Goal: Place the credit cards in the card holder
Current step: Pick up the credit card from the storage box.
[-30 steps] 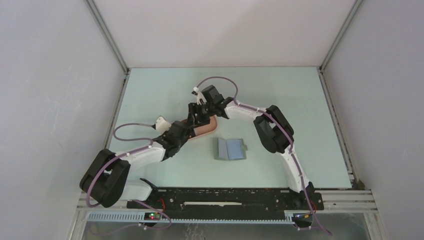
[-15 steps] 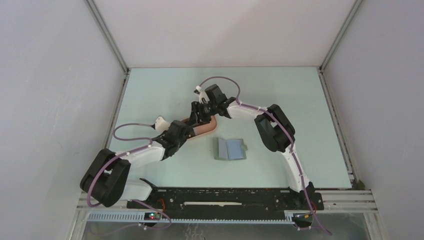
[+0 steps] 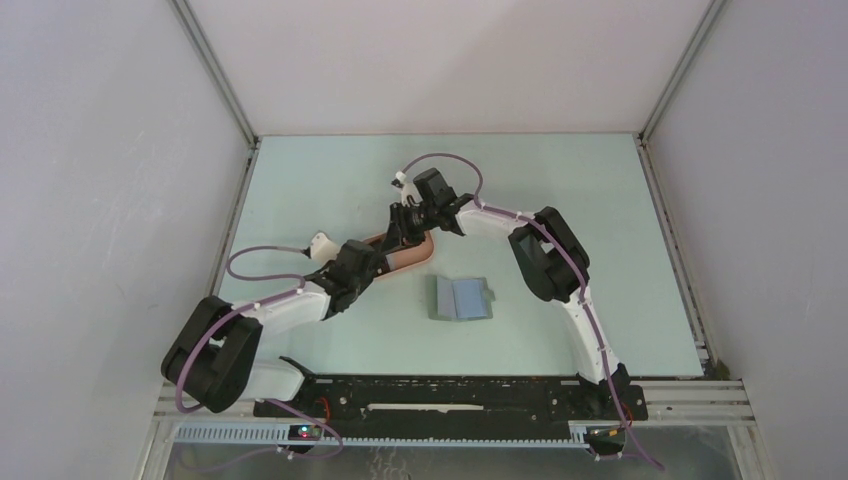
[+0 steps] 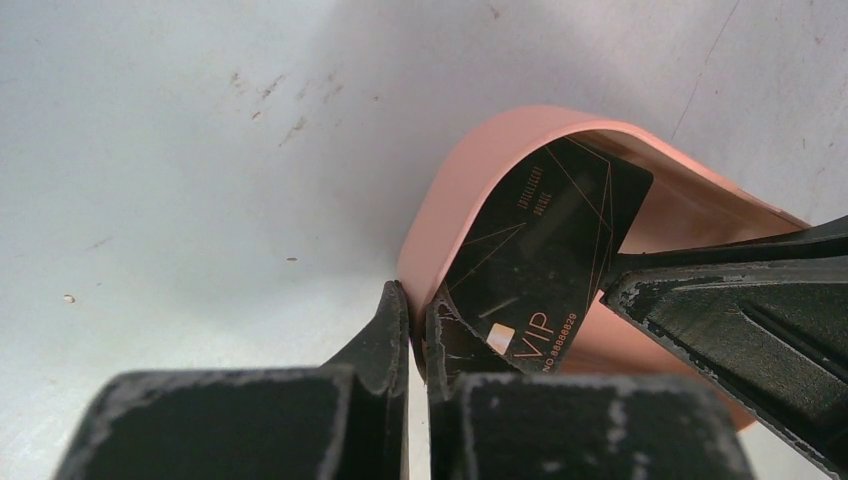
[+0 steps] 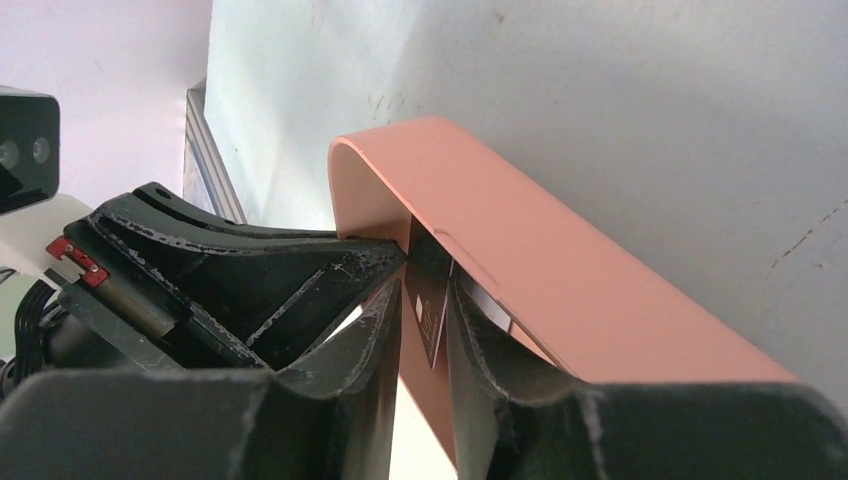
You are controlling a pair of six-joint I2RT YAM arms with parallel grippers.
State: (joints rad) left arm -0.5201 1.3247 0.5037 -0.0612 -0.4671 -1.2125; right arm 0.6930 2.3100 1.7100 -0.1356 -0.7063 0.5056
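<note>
A black credit card (image 4: 550, 240) marked VIP stands on edge inside the pink oblong tray (image 4: 480, 160), leaning on its wall. My left gripper (image 4: 418, 315) is shut on the tray's near rim. My right gripper (image 5: 427, 290) reaches into the tray (image 5: 520, 230) with one finger on each side of the card (image 5: 430, 312). Its jaws are narrow, but light still shows between them. The grey-green card holder (image 3: 462, 298) lies open on the table, right of the tray (image 3: 418, 256). In the top view both grippers, left (image 3: 378, 262) and right (image 3: 399, 232), meet at the tray.
The left gripper's black fingers (image 5: 230, 260) crowd close beside my right fingers. The right gripper's finger (image 4: 720, 300) crosses the tray's far side. White walls enclose the pale green table (image 3: 560, 190).
My right gripper's jaws have narrowed around the black card and it has stayed at the same height. The left gripper has kept its hold on the tray rim.
</note>
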